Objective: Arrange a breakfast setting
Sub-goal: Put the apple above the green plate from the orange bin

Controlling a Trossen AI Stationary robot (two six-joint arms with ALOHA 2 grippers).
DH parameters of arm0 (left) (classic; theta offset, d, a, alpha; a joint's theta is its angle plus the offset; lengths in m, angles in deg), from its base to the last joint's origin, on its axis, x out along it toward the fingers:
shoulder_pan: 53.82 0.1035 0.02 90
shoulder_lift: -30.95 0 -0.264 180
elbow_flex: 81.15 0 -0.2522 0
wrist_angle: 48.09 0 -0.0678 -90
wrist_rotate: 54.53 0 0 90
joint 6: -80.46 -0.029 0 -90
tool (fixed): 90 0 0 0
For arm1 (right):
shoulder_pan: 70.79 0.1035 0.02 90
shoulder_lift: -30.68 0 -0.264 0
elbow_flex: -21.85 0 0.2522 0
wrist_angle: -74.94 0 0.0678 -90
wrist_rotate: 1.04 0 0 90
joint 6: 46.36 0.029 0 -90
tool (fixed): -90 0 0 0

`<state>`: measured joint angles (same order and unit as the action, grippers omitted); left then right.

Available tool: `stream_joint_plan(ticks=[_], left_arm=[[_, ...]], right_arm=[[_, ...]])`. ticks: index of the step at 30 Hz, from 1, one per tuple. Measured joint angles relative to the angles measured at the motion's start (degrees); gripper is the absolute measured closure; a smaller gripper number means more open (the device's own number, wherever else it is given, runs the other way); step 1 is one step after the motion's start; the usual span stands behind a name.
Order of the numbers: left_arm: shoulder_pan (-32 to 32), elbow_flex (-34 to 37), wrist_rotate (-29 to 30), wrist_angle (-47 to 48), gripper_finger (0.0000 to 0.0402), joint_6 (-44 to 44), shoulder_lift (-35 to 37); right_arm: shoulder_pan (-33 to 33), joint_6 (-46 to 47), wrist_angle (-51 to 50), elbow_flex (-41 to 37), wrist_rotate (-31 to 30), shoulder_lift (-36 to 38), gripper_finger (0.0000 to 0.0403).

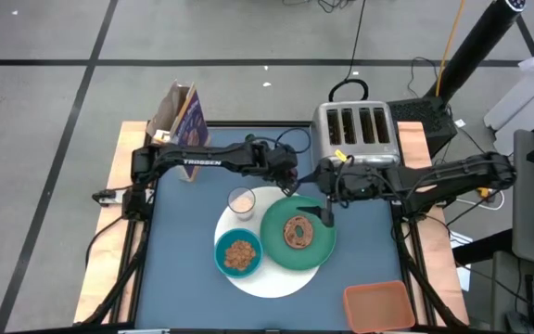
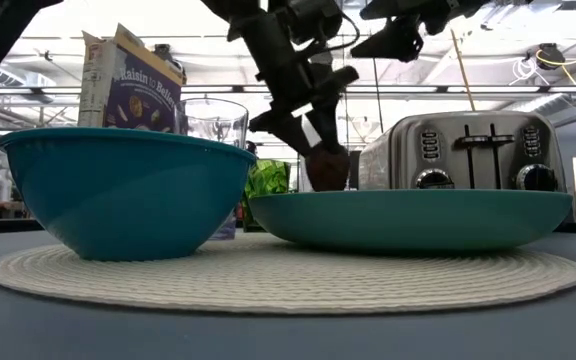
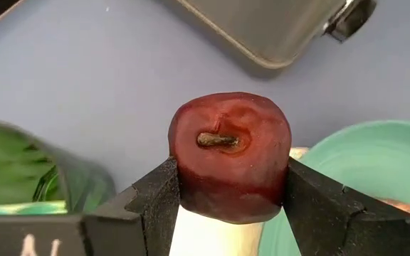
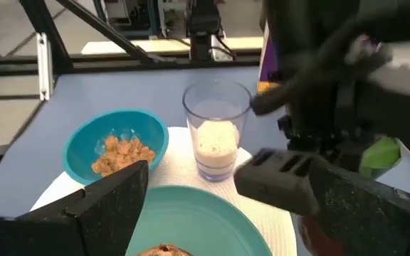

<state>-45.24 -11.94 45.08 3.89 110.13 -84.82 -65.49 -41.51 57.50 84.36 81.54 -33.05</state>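
Note:
A dark-red fruit (image 3: 230, 153) is in my left gripper (image 3: 230, 186), which is shut on it over the far edge of the white mat (image 1: 276, 278), next to the green plate (image 1: 272, 232). On that plate lies a bagel (image 1: 299, 230). The teal bowl (image 1: 239, 255) with cereal and the clear glass (image 1: 241, 201) also stand on the mat. A green cup (image 3: 20, 171) sits close by my left gripper. The purple cereal box (image 1: 184, 116) stands upright at the far left. Over the plate's far right rim, my right gripper (image 1: 327, 213) hangs open and holds nothing. My left gripper pinches the fruit by two opposite sides (image 3: 184, 171) between its two fingers (image 3: 312, 203). The fingers slant down from the table's left. The fruit's stem end (image 3: 218, 140) faces back up toward the wrist. In the low view the fruit (image 2: 326, 165) hangs just behind the plate's far rim, which hides its underside.
A silver four-slot toaster (image 1: 358, 130) stands at the far edge, right behind both grippers. An orange-pink tray (image 1: 378, 306) lies at the near right corner. Bare blue tabletop (image 1: 179, 260) lies left of the mat.

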Motion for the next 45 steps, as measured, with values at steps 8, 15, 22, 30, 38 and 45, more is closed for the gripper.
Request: stream_joint_plan(ticks=[8,15,22,30,38,45], left_arm=[[-0.2,0.0,1.6,-4.2,0.0183,0.4,-2.9],[-0.2,0.0,2.1,-6.7,0.0183,0.7,-4.9],[-0.2,0.0,2.6,-8.0,0.0183,0.6,-6.7],[-0.2,0.0,2.7,-7.4,0.0183,-1.0,-7.0],[-0.2,0.0,2.7,-7.5,0.0183,-1.1,-7.0],[-0.2,0.1,2.5,-8.3,0.0183,-1.1,-5.7]], right_arm=[[0.0,-1.1,-1.9,0.0,0.1,2.6,0.0023],[0.0,-1.2,-3.4,0.0,0.1,2.9,0.0023],[0.0,-1.2,-4.4,0.0,0.2,3.2,0.0023],[0.0,-1.1,-7.8,0.0,0.2,5.1,0.0023],[0.0,-1.1,-8.0,0.0,0.2,5.5,0.0023],[0.0,-1.1,-8.0,0.0,0.2,5.5,0.0023]])
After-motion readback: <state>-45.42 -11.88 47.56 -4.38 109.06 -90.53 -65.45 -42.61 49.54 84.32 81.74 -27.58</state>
